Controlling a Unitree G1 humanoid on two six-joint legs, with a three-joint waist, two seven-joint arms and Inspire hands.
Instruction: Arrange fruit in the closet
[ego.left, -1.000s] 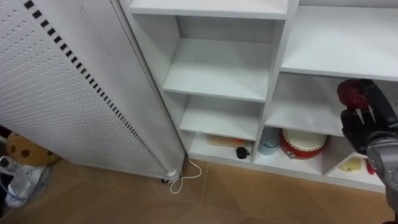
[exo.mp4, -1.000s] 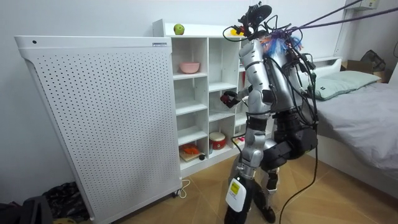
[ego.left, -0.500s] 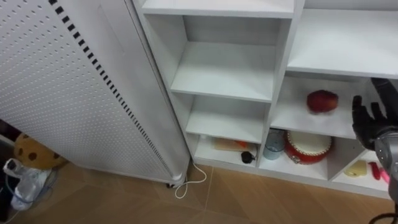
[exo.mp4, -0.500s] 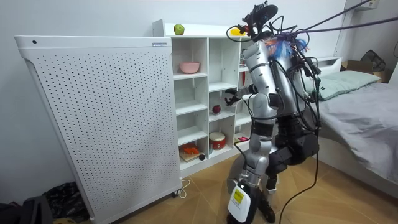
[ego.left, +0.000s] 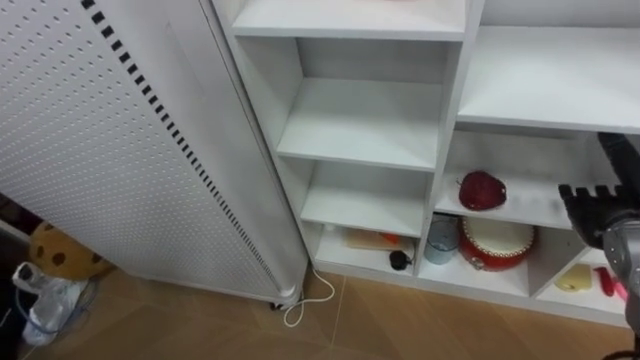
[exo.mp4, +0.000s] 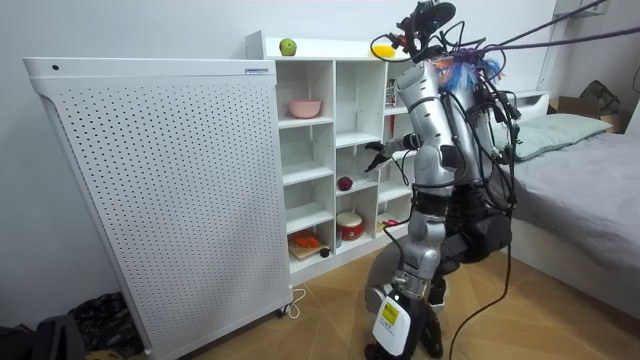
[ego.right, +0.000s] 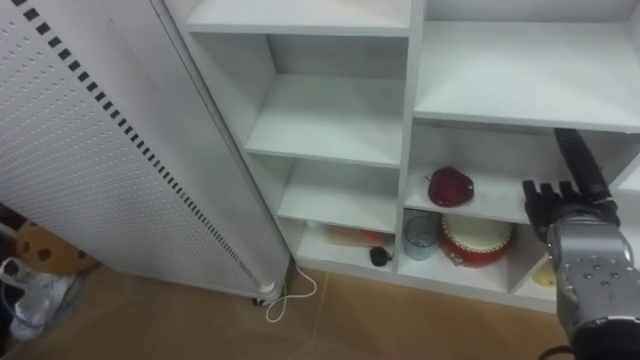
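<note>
A dark red fruit (ego.left: 482, 190) lies by itself on a middle shelf in the middle column of the white closet (ego.left: 452, 100), with nothing touching it. My right hand (ego.left: 600, 205) hovers to the right of it, a little apart, with its fingers straight and nothing in it. In the right eye view the red fruit (ego.right: 451, 186) sits left of the right hand (ego.right: 565, 205). The room view has me standing in front of the closet (exo.mp4: 330, 150), one arm stretched toward the shelf with the red fruit (exo.mp4: 344, 184).
A round red drum (ego.left: 497, 240) and a blue cup (ego.left: 437, 237) stand on the shelf below, with orange and black items (ego.left: 375, 242) to their left. A green apple (exo.mp4: 288, 47) sits on the closet top, a pink bowl (exo.mp4: 305, 108) on an upper shelf. A white perforated panel (ego.left: 100, 150) stands left; a bed (exo.mp4: 590, 190) lies behind.
My right hand opened and let go of the red fruit, which now rests on the shelf. The hand drew back to the right. The camera shifted slightly.
</note>
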